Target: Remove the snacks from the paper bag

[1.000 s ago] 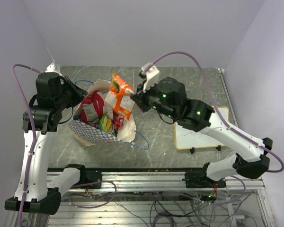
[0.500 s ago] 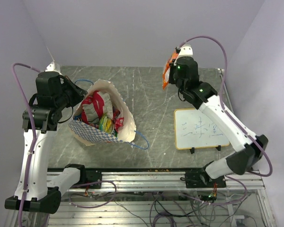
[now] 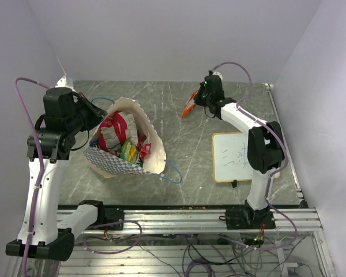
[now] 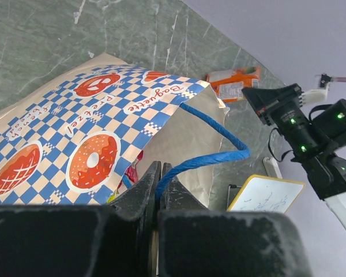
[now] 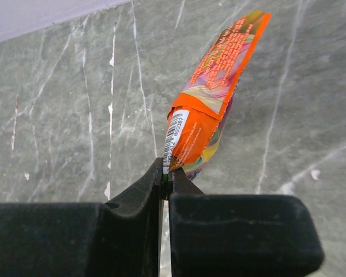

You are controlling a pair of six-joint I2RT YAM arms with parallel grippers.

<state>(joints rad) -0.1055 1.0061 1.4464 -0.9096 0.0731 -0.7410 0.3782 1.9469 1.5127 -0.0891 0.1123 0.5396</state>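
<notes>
The paper bag (image 3: 151,151) lies tilted on the left of the table with its mouth open upward, its checkered band (image 4: 75,133) facing the left wrist camera. Snacks fill it: a red-and-white packet (image 3: 112,130) and a green-yellow one (image 3: 128,151) show. My left gripper (image 3: 97,111) (image 4: 160,173) is shut on the bag's blue string handle (image 4: 213,154). An orange snack packet (image 3: 190,106) (image 5: 210,109) (image 4: 233,81) is pinched by its end in my shut right gripper (image 3: 198,99) (image 5: 167,176), low over the far middle of the table. Whether it touches the surface I cannot tell.
A white framed writing board (image 3: 239,156) (image 4: 265,193) lies at the right of the table. The bag's other blue handle (image 3: 172,173) trails toward the near edge. Purple walls close in at the back and both sides.
My right gripper has carried the orange packet from over the bag's mouth to the far right, then down toward the table. The left arm and bag have not moved.
</notes>
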